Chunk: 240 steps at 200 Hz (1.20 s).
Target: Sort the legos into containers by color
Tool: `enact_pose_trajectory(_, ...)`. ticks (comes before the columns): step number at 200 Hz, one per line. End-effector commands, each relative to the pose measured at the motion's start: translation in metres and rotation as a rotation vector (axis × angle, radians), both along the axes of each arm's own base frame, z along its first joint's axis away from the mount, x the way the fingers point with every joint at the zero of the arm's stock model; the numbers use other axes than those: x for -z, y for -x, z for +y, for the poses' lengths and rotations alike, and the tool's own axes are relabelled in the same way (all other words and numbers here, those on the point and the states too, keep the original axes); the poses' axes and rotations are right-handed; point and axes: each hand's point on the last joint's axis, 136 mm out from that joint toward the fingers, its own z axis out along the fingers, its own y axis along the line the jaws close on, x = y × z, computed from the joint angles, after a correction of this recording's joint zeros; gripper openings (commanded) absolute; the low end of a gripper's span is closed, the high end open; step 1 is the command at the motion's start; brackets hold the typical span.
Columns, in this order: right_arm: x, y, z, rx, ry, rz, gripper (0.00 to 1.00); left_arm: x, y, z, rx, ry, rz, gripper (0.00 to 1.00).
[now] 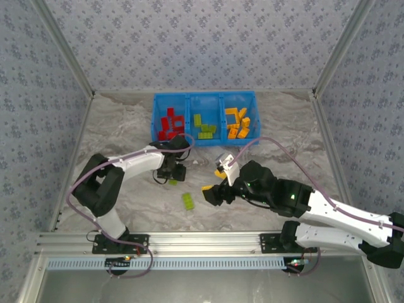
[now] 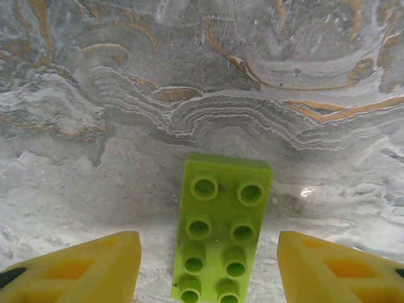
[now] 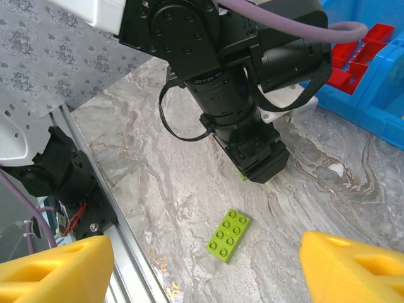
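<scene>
Blocky yellow left fingers [image 2: 88,268] spread wide and empty, flanking a lime eight-stud brick [image 2: 221,237] that lies flat on the veined marble surface [image 2: 189,95]. The right fingers [image 3: 353,268] gape equally empty, facing a second lime brick [image 3: 228,235] on the surface, short of the blue tray [image 1: 205,96].

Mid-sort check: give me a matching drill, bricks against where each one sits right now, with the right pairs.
Things
1. red legos
2. orange legos
3. lime brick in the left wrist view
4. sorted lime legos

Places
A. middle compartment of the blue tray
B. on the table, between the open left fingers
C. right compartment, top view
D. left compartment, top view

Pairs: 1-D, 2-C, 3-B, 4-A
</scene>
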Motion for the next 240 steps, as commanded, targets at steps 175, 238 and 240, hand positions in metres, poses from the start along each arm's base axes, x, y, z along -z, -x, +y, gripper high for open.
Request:
enact_pose_trajectory(175, 0.000, -0.006, 0.000, 0.061, -0.005, 0.014, 0.78, 0.016, 0.007, -0.003, 0.004, -0.060, 0.158, 0.35)
enact_pose_trajectory(238, -0.013, -0.015, -0.006, 0.111, -0.026, -0.020, 0.77, -0.021, -0.006, -0.019, 0.014, -0.018, 0.088, 0.22)
enact_pose_trajectory(240, -0.015, -0.016, -0.007, 0.117, -0.028, -0.024, 0.77, -0.024, -0.007, -0.021, 0.018, -0.014, 0.081, 0.22)
